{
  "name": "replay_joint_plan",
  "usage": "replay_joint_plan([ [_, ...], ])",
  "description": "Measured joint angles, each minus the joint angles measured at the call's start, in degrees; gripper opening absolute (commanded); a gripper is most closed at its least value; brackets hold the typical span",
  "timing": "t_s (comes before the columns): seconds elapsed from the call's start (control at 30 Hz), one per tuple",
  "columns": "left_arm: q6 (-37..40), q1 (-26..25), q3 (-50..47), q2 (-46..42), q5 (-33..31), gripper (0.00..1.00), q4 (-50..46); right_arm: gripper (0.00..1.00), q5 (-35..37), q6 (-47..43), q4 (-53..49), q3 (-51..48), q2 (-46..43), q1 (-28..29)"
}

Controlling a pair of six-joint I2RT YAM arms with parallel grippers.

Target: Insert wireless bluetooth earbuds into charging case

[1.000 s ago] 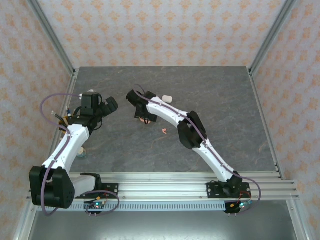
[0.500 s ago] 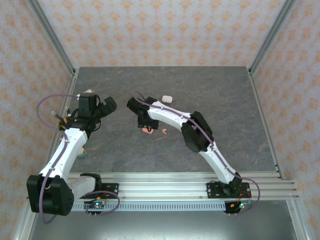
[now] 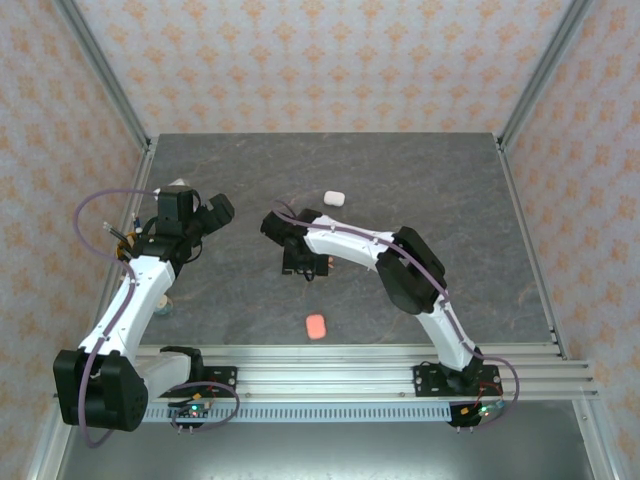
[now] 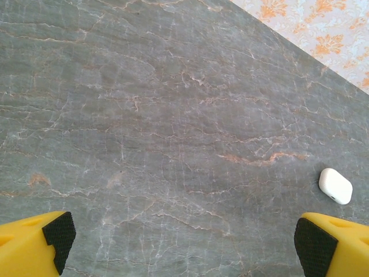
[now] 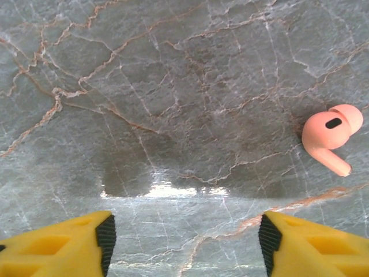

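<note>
Wireless bluetooth earbuds (image 5: 332, 135) are what you are after, and the right wrist view is giving you one plainly. This coral-pink bud is lying on the grey surface (image 5: 173, 86) at about two o'clock from your right claw (image 5: 185, 236), with its stem pointing toward five o'clock. That claw is standing well open and gripping nothing. The bud is sitting outside the span of its fingers, so I judge you are lining up rather than grasping. You will be needing to slide toward two o'clock before closing. The shell is small and rounded on polished stone, so it may skid.

In the left wrist view your left claw (image 4: 185, 245) is spread as wide as it goes and holding nothing. The white charging case (image 4: 335, 186) is lying at three o'clock, just above the right-hand finger.

From the top view, your right claw (image 3: 300, 262) is hanging low over the middle of the surface (image 3: 450, 180). The bud is too small there for me to be sure of. The white charging case (image 3: 334, 198) is lying near it at one o'clock. A coral-pink charging case (image 3: 316, 326) is sitting at six o'clock by the front rail, probably the home for this bud. I cannot tell whether its lid is up. Your left claw (image 3: 215, 212) is hovering at nine o'clock, out of the right arm's way, I'd judge.
</note>
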Motion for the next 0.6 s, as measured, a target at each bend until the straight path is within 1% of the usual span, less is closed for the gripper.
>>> replay_joint_plan([
  [0.13, 0.00, 0.00, 0.00, 0.00, 0.20, 1.00, 0.00, 0.76, -0.04, 1.18, 0.44, -0.52, -0.66, 0.22],
  [0.3, 0.02, 0.00, 0.00, 0.02, 0.22, 1.00, 0.00, 0.77, 0.20, 0.96, 0.50, -2.10, -3.43, 1.66],
  [0.47, 0.02, 0.02, 0.02, 0.04, 0.35, 1.00, -0.02, 0.77, 0.15, 0.31, 0.52, -10.21, -10.36, 3.67],
  [0.6, 0.02, 0.02, 0.04, 0.04, 0.70, 1.00, 0.00, 0.82, 0.13, 0.00, -0.44, -17.07, -15.74, 5.42],
])
